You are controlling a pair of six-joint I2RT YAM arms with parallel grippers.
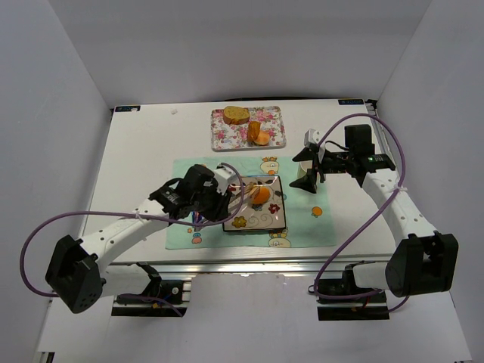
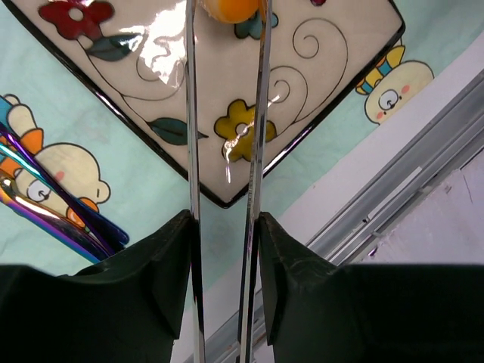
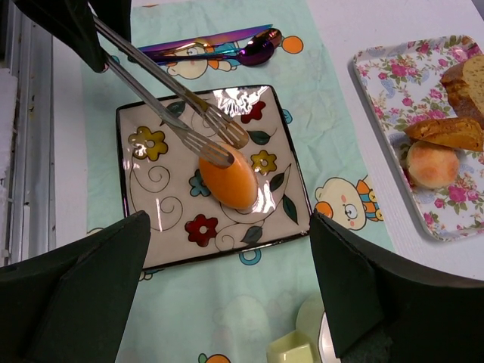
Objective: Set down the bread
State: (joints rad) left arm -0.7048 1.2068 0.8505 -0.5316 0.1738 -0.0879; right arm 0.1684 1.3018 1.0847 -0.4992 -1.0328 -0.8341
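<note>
Round orange-brown bread roll (image 3: 227, 180) lies on white flowered square ceramic plate (image 3: 174, 219), mid-table toward the near edge | my left claw (image 2: 224, 234) easing open around steel tongs (image 3: 210, 153), tips straddling roll, likely for reach | right claw (image 1: 306, 178) apart, idle.

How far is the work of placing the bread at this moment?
Done, it seems: the bread roll lies on the square plate. In hand: the left end effector is easing open around the tongs, whose tips sit at the roll; whether they pinch it is unclear. Left: probably to let go and draw the tongs away. The right end effector is open and empty. More bread lies on the flowered tray.
</note>
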